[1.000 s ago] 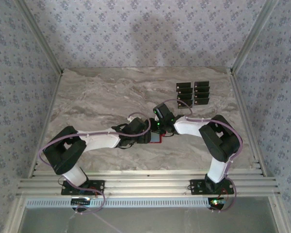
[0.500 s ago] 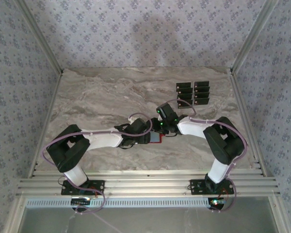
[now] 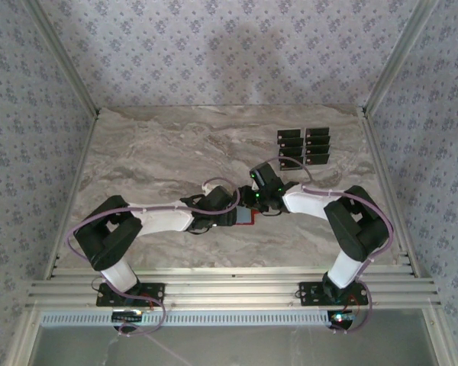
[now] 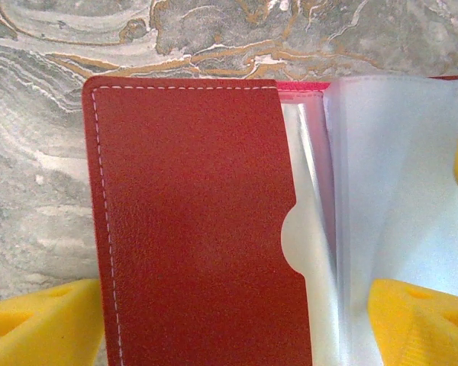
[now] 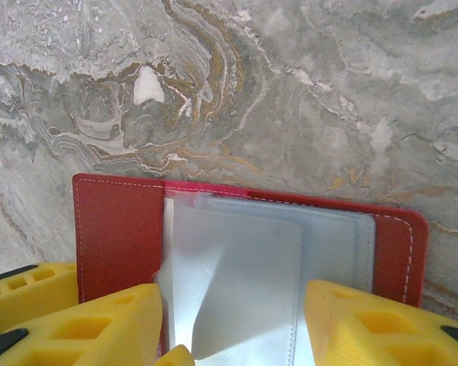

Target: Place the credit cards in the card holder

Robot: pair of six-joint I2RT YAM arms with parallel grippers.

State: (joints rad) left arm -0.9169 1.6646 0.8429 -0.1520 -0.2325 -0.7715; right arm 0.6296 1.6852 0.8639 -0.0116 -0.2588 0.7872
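Card holder [image 5: 111,229] under right tool [image 5: 233,335] fingers [image 5: 366,328]

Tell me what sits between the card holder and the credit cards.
In the top external view, the right arm's wrist hangs over bare table between card holder and credit cards.

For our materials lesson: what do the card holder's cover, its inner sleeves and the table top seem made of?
The card holder: cover seems red leather or imitation, by its fine grain, white edge stitching. Its inner sleeves: glossy translucent plastic film, with glare streaks. The table top: marbled stone look, grey with ochre veins; real or printed, unclear.
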